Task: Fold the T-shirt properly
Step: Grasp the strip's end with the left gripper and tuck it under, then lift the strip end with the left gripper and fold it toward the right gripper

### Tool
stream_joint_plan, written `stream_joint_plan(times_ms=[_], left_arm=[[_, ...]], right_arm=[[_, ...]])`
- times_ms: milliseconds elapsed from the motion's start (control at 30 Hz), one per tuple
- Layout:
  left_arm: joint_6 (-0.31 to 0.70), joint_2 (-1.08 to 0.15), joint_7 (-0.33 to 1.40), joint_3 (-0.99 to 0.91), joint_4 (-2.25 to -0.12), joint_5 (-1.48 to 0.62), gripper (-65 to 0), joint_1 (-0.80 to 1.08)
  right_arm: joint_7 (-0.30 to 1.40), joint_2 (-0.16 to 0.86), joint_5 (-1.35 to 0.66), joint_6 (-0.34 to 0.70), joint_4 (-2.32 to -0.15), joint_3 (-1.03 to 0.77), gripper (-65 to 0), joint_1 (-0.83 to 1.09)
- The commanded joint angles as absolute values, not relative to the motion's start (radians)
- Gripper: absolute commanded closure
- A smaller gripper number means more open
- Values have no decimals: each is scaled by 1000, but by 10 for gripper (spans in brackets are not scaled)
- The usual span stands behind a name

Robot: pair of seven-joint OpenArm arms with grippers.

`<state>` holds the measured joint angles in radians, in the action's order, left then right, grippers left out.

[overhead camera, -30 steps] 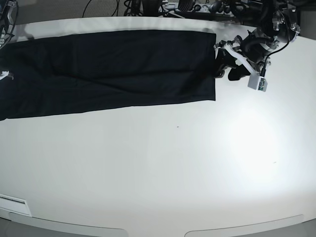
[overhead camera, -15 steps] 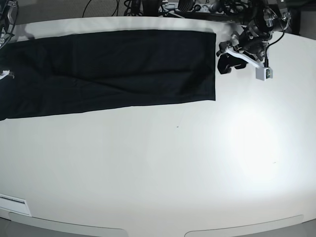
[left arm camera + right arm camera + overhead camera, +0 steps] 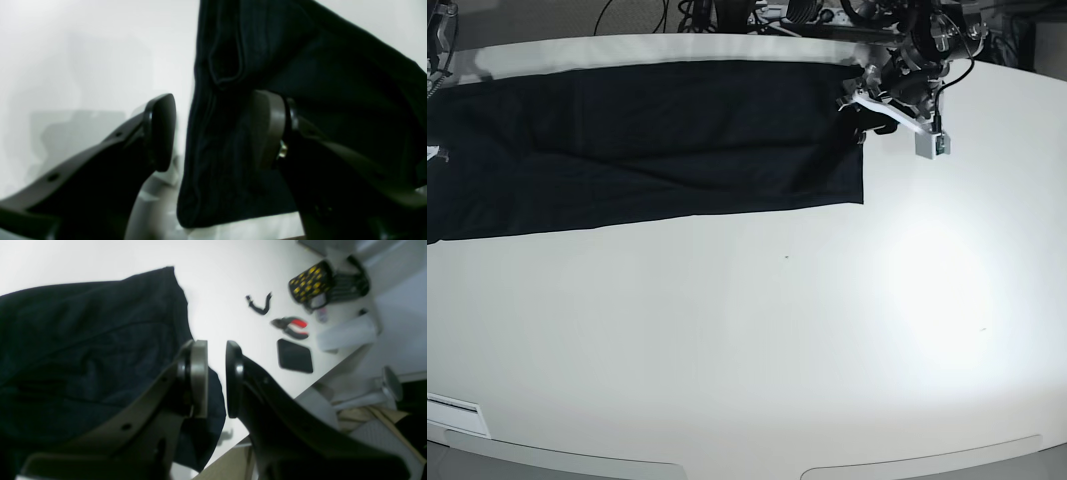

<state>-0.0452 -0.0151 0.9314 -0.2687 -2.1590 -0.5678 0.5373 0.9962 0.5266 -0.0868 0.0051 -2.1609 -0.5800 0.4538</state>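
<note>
The black T-shirt (image 3: 657, 140) lies flat as a long folded strip across the far part of the white table (image 3: 757, 330). My left gripper (image 3: 859, 100) is at the strip's far right corner. In the left wrist view the left gripper (image 3: 213, 133) is open, one finger (image 3: 160, 133) over bare table and the other (image 3: 267, 130) over the cloth, with the shirt's edge (image 3: 206, 160) between them. My right gripper (image 3: 217, 380) hovers over the shirt's other end (image 3: 83, 350), jaws a narrow gap apart with nothing between them.
The right wrist view shows red-handled pliers (image 3: 290, 327), a flat black pad (image 3: 295, 356), a black and yellow case (image 3: 310, 283), a white roll (image 3: 347, 335) and a small black clip (image 3: 258, 305) near the table's edge. Cables and gear (image 3: 757, 12) lie behind the table.
My left gripper has moved left and farther back, from the bare table beside the shirt to the shirt's far right corner. The shirt and the right arm have not moved.
</note>
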Motion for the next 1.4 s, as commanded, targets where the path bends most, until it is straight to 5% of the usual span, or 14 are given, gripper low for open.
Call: stream_joint_plan(times_ms=[0,467,933,1000,1100,1367], left_arm=[[-41,-17,912,-270,-2174,-579,-360,538],[35,-22,989,-260,-1810,-634,-359,377],[75,-22,981,-144,-1857,-663,-358,446],[75,-22,973,-144,-1857,-653,-289,421],[39,-22,972,-144,-1857,-606,-7,377],[39,-110,969,-162,-1857,-580,0,311]], right_arm=[[981,552,-70,0,-2176,-590,-122,451],[981,563,-70,-10,-2176,-590,-122,451],[981,563,-45,-11,-2176,-590,-122,451],[981,563,-45,-10,-2176,-590,-122,451],[981,563,-45,-11,-2176,-590,-122,451],[980,563,-324,167,-2176,-590,-119,451]])
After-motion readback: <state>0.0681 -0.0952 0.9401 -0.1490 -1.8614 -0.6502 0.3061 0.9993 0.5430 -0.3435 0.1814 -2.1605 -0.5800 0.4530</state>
